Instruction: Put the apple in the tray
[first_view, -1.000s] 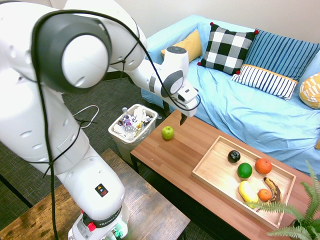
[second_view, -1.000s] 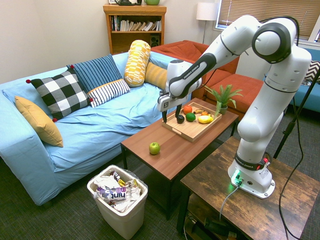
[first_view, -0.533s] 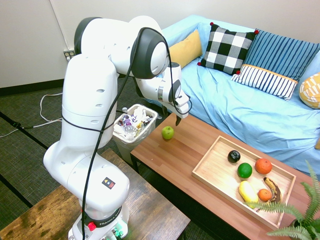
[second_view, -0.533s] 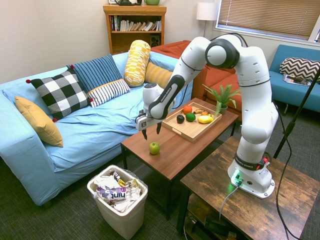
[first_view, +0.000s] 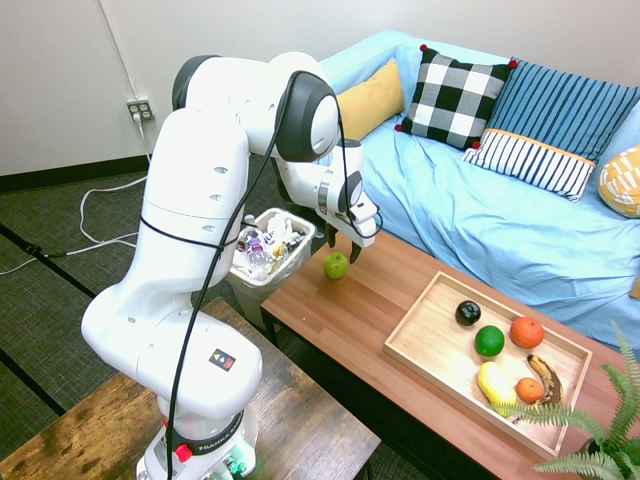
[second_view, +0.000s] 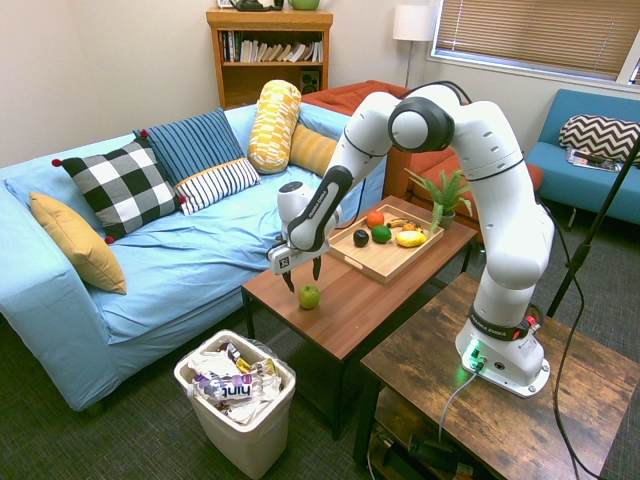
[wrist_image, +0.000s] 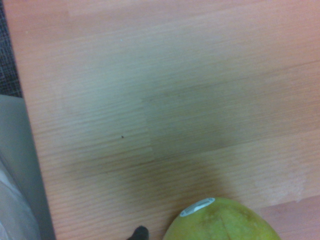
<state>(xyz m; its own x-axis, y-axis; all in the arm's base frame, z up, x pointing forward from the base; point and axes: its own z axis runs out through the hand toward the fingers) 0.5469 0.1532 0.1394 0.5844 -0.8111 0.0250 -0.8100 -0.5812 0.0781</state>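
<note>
Take the blue-covered sofa (second_view: 200, 240) as your landmark. Beside it you have the reddish-brown coffee table (second_view: 345, 325), and behind it a wooden bookcase (second_view: 269, 60) and a pale wall (second_view: 100, 60). Past the sofa's far end you see an orange-red couch (second_view: 440, 150), a white-shaded lamp (second_view: 412, 23) and a window (second_view: 545, 35) with lowered blinds; well apart from the sofa stands a teal couch (second_view: 570, 170). Dark grey carpet (second_view: 140, 435) surrounds the sofa, and the light is even.

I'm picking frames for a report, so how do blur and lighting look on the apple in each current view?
Wrist view: apple cut off by the lower edge, softly blurred, dim shading on the wood beside it; first exterior view: apple small, evenly lit; second exterior view: apple small, recognizable.
</note>
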